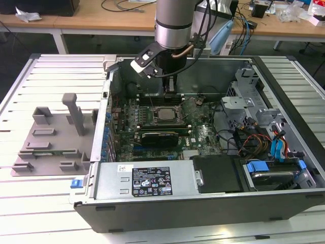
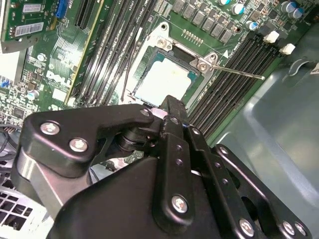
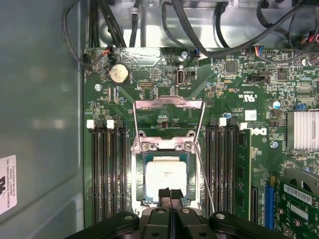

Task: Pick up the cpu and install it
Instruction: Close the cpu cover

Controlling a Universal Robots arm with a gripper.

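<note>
Gripper shut tight and empty, right over the seated cpu.
The gripper (image 3: 170, 193) hangs upper centre in the exterior view, fingers pressed flat together with nothing between them, tips just over one edge of the cpu (image 3: 166, 174); contact, I cannot tell. The cpu lies flat in its socket (image 3: 164, 146), pale top up, and the plate (image 3: 169, 105) stands swung open beside it. Around that sits the green board (image 1: 203, 134), inside the open case (image 1: 203, 208) at centre frame. A grey tray (image 1: 45, 140) sits on the table (image 1: 20, 203) at the exterior view's left, well apart.
</note>
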